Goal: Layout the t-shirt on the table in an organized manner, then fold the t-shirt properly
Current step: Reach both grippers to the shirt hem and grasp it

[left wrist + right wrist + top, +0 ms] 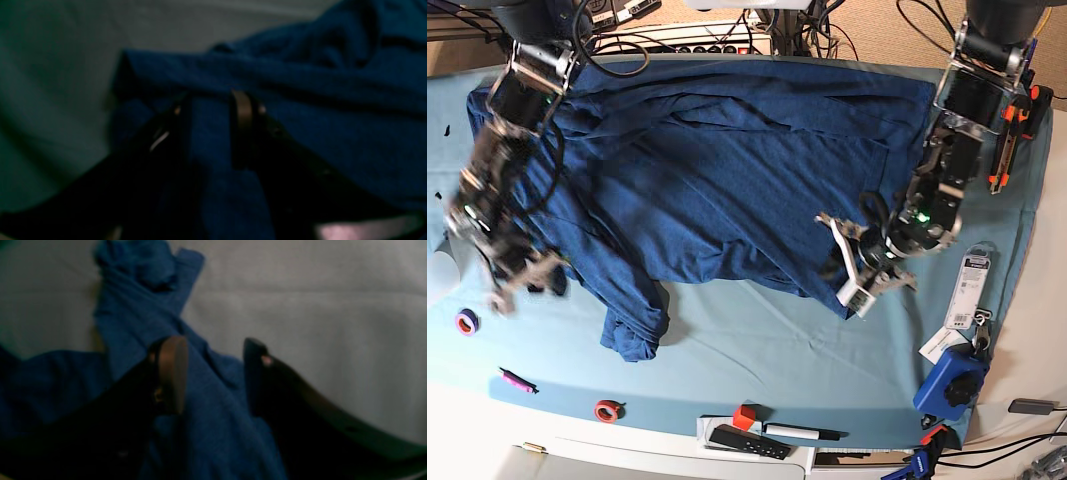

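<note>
Teal cloth covers the wide surface, and the t-shirt lies spread across its far half, reaching from the left side of the base view nearly to the right. It is not yet flat: diagonal creases run through the body, and one sleeve or corner is bunched into a lump at the near left, close to the middle of the cloth.

On the base view's right, the left hand is part open above the shirt's near edge, holding nothing; its wrist view shows dark blue fabric lying beneath the two parted fingers. On the base view's left, the right hand is released, fingers spread apart with a band of shirt lying between and beneath them, nothing pinched. That arm looks motion-blurred from above.

Judging by the drape, the shirt is light, limp and will not hold any shape; it will sag from whatever point is lifted and drag the rest along, sliding fairly easily over the smooth cloth. Good places to take it seem to be hem corners, shoulder seams or the sleeve ends, pinching a single layer where possible. The crumpled lump likely needs pulling outward first, before any fold
</note>
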Available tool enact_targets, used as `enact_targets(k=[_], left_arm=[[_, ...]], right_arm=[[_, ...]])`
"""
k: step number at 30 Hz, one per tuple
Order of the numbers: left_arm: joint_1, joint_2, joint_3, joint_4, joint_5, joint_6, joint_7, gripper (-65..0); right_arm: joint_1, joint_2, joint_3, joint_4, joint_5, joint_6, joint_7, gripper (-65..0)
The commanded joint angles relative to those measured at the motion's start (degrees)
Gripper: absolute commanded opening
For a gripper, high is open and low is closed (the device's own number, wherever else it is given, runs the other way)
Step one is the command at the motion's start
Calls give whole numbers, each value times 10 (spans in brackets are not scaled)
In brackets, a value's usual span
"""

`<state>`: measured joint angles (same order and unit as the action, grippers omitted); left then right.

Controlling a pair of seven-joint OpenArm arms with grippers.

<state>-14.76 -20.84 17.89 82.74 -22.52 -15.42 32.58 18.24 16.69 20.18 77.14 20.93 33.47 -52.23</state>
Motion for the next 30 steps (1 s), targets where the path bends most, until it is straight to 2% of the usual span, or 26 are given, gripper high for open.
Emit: enact_targets(k=[1, 3, 8, 14, 18, 21, 22, 25, 26, 30], left_arm=[[-15, 4, -4, 5, -4, -6, -15, -446], [-14, 9, -4, 4, -1, -8, -15, -446], [-14, 6, -5, 4, 16, -7, -10, -446], [-15, 5, -5, 4, 20, -7, -11, -446], [-15, 5, -5, 4, 20, -7, -11, -446], [-15, 5, -5, 4, 20, -7, -11, -446], [-15, 5, -5, 4, 20, -7, -11, -446], [-14, 5, -5, 4, 20, -7, -11, -446], [-14, 5, -5, 4, 20, -7, -11, -446], [-14, 5, -5, 4, 20, -7, -11, -446]], right_arm=[[31, 9, -23, 3, 1, -9, 28, -291], [63, 9, -75, -25, -17, -34, 46, -253], [169, -17, -152, -155, -75, -79, 105, -253], [269, -51, -160, -347, -92, -80, 166, -253], [293, -65, -160, -414, -97, -81, 196, -253], [291, -73, -160, -416, -113, -113, 198, -264], [291, -74, -160, -416, -121, -115, 198, -308], [291, -75, -160, -416, -131, -120, 197, -587], [291, -75, -160, -416, -131, -125, 197, -650], [296, -72, -160, -416, -181, -161, 223, -650]])
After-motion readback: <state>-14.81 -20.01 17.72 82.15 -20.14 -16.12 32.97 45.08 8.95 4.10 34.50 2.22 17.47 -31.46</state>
